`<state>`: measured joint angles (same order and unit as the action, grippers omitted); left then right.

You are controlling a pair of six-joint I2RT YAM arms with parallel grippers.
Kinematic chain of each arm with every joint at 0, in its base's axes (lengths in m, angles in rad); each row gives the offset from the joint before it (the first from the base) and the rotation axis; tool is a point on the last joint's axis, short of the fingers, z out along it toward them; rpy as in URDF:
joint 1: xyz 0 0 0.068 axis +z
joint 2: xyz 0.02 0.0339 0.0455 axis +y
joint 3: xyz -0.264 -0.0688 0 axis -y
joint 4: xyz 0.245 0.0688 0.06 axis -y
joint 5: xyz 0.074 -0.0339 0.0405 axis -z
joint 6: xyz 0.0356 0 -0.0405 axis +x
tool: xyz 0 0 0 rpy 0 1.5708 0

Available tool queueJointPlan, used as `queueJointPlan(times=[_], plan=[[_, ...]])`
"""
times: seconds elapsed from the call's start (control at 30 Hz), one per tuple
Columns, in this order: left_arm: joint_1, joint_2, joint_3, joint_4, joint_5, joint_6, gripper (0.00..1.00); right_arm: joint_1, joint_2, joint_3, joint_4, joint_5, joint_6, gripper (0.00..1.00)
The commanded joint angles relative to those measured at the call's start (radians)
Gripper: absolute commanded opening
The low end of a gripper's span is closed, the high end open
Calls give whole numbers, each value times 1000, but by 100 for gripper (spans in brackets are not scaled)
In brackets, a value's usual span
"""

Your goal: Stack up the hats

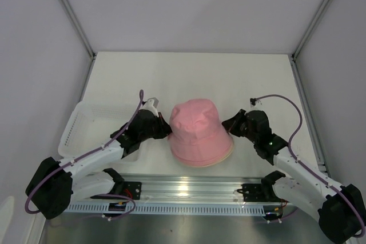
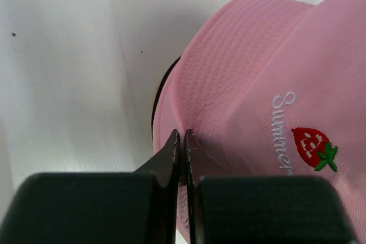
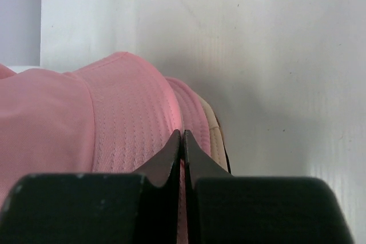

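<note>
White table (image 1: 246,78), walled behind and at the sides | pink fabric bucket hat (image 1: 197,130) tops stack at centre | left gripper (image 2: 182,141) and right gripper (image 3: 182,138) pressed together at opposite brim edges | white plastic basket (image 1: 80,124) at left edge

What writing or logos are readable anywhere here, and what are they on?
"Summer": white stitched script on the side of the pink hat, next to a red strawberry motif with green leaves; the last letter sits right at the gripper's edge in the left wrist view.
Top view and right wrist view: no readable text; no lettering shows on the arms.
</note>
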<state>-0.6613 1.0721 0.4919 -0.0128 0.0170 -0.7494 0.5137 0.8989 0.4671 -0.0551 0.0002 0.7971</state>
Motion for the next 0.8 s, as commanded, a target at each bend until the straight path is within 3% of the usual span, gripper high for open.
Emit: queueJointPlan(times=[0.0,0.03,0.07,0.1,0.13,0.17,0.23,0.37,0.47,0.57,0.7,0.77], plan=[[-12,-20,3,-56,-80,108,7,-1,-21,37,-104,135,-106,3],[-12,-30,10,-68,-107,131,12,-1,-22,66,-132,145,-120,7],[-12,-44,22,-75,-120,140,18,-1,-20,94,-161,153,-136,18],[-12,-55,37,-84,-133,151,31,-10,-15,158,-225,155,-156,24],[-12,-81,45,-99,-147,165,38,-21,-11,192,-261,152,-156,30],[-12,-95,66,-140,-181,171,45,-38,-5,226,-329,138,-156,42],[-14,-147,114,-188,-227,176,52,-110,21,324,-415,86,-135,52],[-4,-199,253,-440,-363,159,84,-184,20,427,-564,12,-148,69],[-4,-213,394,-573,-437,173,94,-184,-24,469,-614,-23,-121,71],[-4,-254,477,-589,-433,209,97,-184,-96,455,-605,-127,-63,63],[-4,-281,530,-509,-292,309,99,-141,-205,352,-516,-290,8,52],[-6,-261,589,-469,-148,378,99,-77,-257,291,-438,-315,30,51]])
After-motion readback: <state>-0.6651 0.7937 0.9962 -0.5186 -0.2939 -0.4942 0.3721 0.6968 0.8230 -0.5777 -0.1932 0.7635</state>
